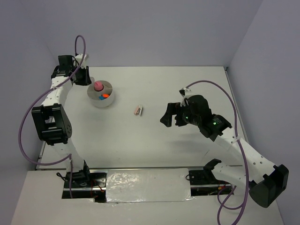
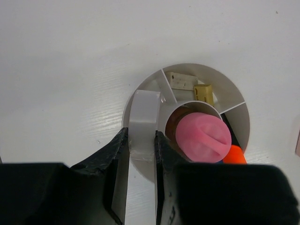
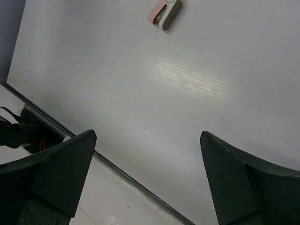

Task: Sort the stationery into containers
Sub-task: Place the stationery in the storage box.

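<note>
The round white divided dish [image 1: 110, 102] stands at the far left of the table. In its middle compartment stands a pink cylinder [image 2: 203, 137]. Tan blocks [image 2: 203, 92] lie in a far section, and an orange marker cap [image 2: 234, 154] shows at the right. My left gripper [image 2: 141, 133] is over the dish's far left rim, shut on the clear tape ring [image 2: 143, 119], which stands on edge between the fingers. My right gripper [image 1: 169, 115] hovers open at mid-right with nothing in it. A small pink and tan piece [image 1: 138, 110] lies loose on the table left of it, also seen in the right wrist view [image 3: 165, 11].
Blue and orange bits [image 1: 104, 96] show inside the dish from above. The table's near edge with its dark gap [image 3: 51, 124] runs clear of my right gripper [image 3: 147, 136]. Walls close in the table at the back and both sides.
</note>
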Motion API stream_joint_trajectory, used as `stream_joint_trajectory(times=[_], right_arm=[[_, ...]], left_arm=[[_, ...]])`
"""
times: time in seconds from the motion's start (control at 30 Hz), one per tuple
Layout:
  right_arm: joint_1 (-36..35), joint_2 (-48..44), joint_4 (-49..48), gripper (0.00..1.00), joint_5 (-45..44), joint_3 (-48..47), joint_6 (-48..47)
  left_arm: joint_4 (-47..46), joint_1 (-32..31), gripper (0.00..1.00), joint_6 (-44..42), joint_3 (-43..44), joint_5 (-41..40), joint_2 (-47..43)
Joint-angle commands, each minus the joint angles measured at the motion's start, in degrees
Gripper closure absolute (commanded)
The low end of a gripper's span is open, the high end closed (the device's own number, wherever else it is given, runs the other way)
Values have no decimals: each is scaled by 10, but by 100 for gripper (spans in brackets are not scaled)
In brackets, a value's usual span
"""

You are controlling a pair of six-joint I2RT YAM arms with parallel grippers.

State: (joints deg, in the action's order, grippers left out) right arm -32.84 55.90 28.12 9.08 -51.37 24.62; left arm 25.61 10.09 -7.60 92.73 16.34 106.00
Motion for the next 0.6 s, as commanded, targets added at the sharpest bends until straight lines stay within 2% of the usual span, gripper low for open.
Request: stream_joint_trajectory(times=[0.0, 0.17, 0.37, 0.57], right_arm=[[2, -1, -12, 0, 17, -18, 3], [2, 2, -21, 0, 25, -20, 12], [3, 2, -26, 0, 30, -16, 17], [2, 3, -32, 0, 35, -14, 23]], left_arm=[[-30, 5, 99, -18, -6, 13, 11], [-38, 5, 96, -8, -7, -5, 15], [-39, 6, 91, 0, -11, 23, 26], [-59, 6, 74, 8, -53, 12, 9]])
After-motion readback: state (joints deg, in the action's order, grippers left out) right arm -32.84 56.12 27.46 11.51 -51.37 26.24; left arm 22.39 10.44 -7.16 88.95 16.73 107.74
